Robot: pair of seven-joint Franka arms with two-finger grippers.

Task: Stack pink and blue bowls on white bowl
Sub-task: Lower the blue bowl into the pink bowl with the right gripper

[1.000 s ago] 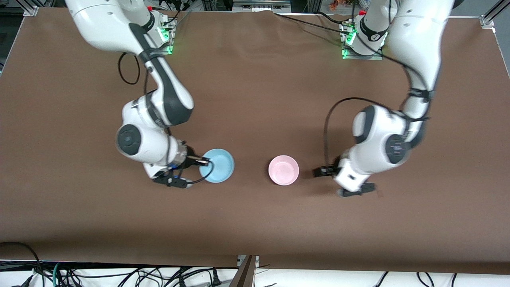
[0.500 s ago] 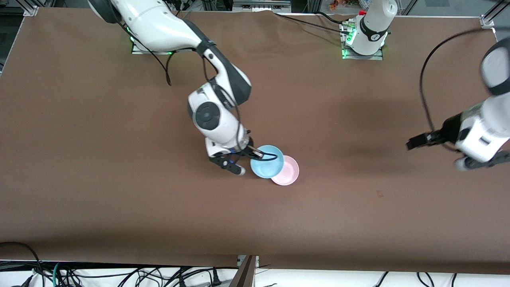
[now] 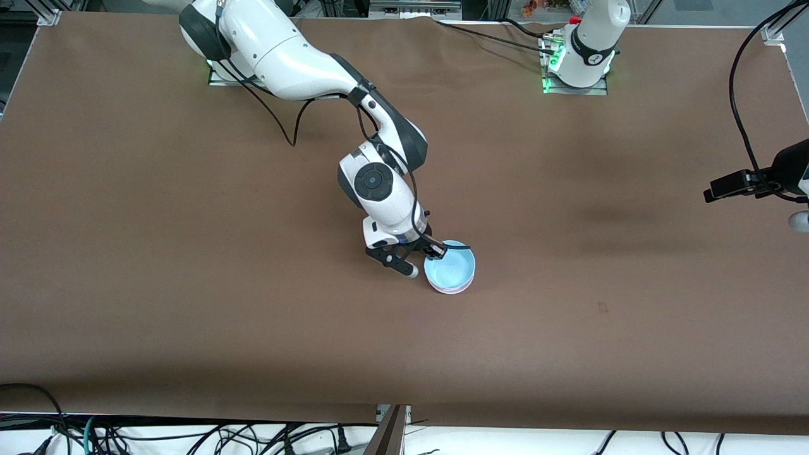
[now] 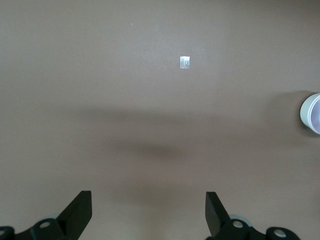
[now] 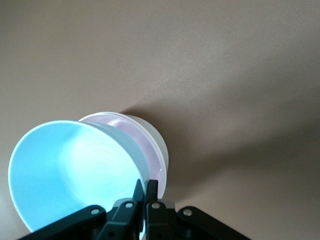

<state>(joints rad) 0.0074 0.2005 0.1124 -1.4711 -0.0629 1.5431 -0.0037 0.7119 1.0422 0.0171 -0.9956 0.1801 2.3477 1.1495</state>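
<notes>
Front view: at frame centre we see the right gripper (image 3: 431,251) clamped on the blue bowl (image 3: 449,273) rim, directly over the pink bowl (image 3: 452,290).

Left wrist view: the left gripper (image 4: 149,212), fingers apart, waits over bare table (image 4: 150,90).

Right wrist view: 3 bowls overlap at lower left.
</notes>
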